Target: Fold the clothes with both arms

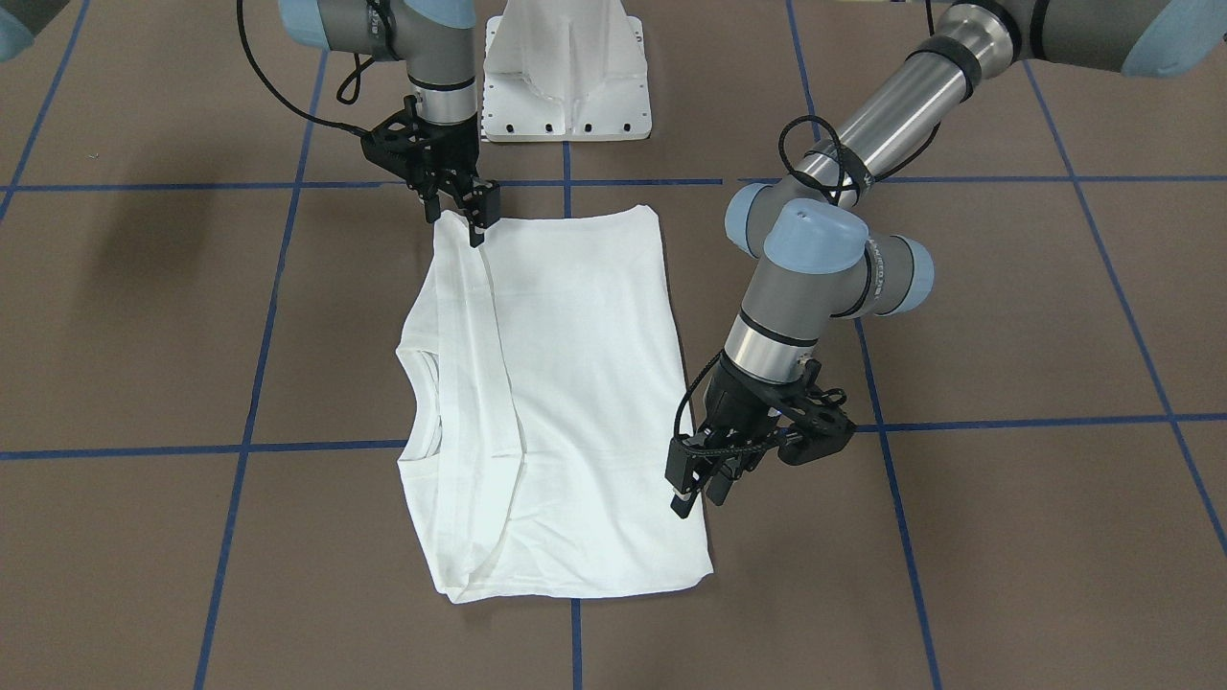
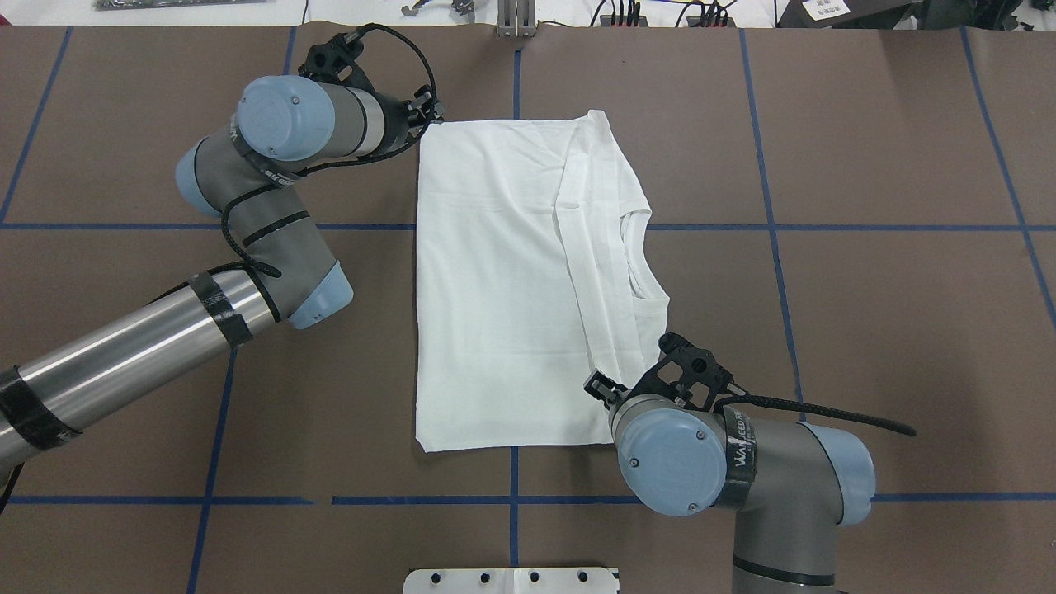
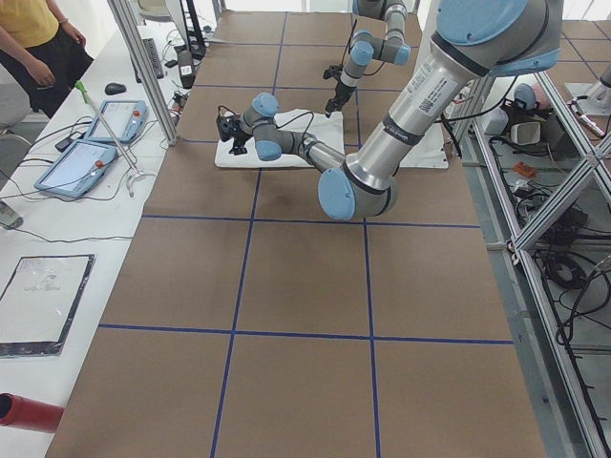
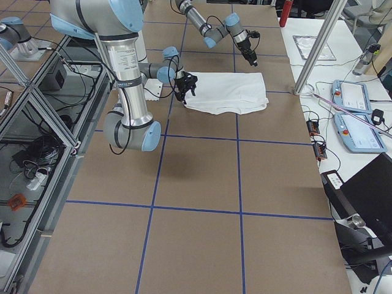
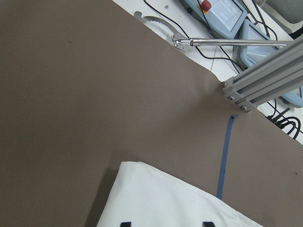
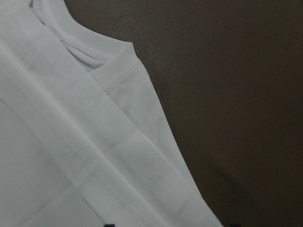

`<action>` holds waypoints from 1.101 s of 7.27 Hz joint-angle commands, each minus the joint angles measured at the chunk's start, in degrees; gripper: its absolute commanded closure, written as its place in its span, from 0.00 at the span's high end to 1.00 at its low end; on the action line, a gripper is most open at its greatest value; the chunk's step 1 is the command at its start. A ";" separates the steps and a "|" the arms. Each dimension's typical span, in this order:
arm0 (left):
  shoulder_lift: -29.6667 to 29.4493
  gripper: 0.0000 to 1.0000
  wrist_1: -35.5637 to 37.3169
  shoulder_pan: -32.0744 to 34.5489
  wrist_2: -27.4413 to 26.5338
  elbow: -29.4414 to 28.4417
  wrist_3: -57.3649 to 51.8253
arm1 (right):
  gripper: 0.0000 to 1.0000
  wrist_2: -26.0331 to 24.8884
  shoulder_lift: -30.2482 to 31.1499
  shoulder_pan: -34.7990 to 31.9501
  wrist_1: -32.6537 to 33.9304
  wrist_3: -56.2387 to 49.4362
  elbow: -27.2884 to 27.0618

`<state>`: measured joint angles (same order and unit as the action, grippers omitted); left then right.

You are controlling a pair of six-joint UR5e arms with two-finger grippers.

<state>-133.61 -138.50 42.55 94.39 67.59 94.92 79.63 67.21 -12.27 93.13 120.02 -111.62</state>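
Note:
The white T-shirt point(image 1: 575, 383) lies flat on the brown table, folded into a long rectangle with a sleeve strip laid across it. Its collar point(image 2: 635, 256) faces the robot's right, and no printed text shows. My left gripper point(image 1: 700, 491) is open and hovers just above the shirt's far left corner point(image 2: 422, 125). The left wrist view shows that corner point(image 5: 156, 198) lying flat. My right gripper point(image 1: 462, 216) is open at the shirt's near right corner, its fingers point(image 1: 482, 218) at the cloth's edge. It also shows in the overhead view point(image 2: 601, 388). The right wrist view shows the folded shoulder and collar point(image 6: 94, 61).
The white pedestal base point(image 1: 566, 77) stands at the robot's side of the table. Blue tape lines point(image 2: 775, 227) cross the brown mat. Beyond the far edge are an aluminium post point(image 5: 265, 75), teach pendants point(image 4: 355, 110) and a person point(image 3: 38, 38).

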 commanded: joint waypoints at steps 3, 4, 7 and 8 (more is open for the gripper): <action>0.80 0.60 -0.10 -0.01 0.00 0.44 0.18 | 0.83 0.17 0.90 0.14 0.99 -0.05 -0.09; 0.98 0.60 -0.19 -0.09 0.00 0.53 0.18 | 0.83 0.09 0.73 0.49 2.13 -0.05 0.09; 1.07 0.60 -0.19 -0.01 0.00 0.79 0.18 | 0.81 -0.09 0.03 2.07 1.35 1.79 1.05; 1.07 0.60 -0.19 -0.09 -0.09 0.79 0.18 | 0.81 -0.09 -0.24 2.07 1.35 1.80 -0.08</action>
<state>-132.55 -138.69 42.48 94.35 68.31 95.10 79.50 67.29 -10.37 94.58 121.43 -110.97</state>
